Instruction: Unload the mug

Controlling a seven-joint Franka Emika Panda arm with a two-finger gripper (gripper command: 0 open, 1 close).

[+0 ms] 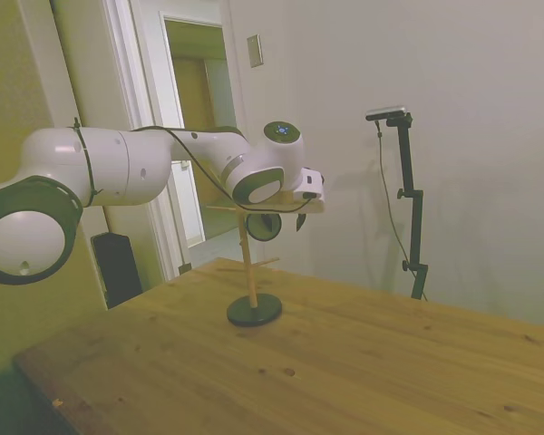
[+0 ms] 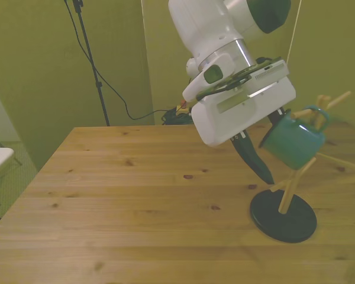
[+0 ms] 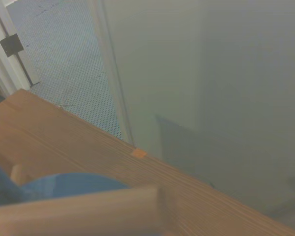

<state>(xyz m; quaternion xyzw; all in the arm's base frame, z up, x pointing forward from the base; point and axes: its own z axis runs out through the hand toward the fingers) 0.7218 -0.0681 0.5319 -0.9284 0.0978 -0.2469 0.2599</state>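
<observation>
Front view shows the green mug (image 2: 291, 141) hanging on the wooden rack (image 2: 284, 207); the claw (image 2: 266, 145) spread, one finger beside the mug; the surface (image 2: 136, 201) below.

You have no readable text, label, brand or number in any view; the arm, the mug, the stand and the table carry no legible marks.
</observation>
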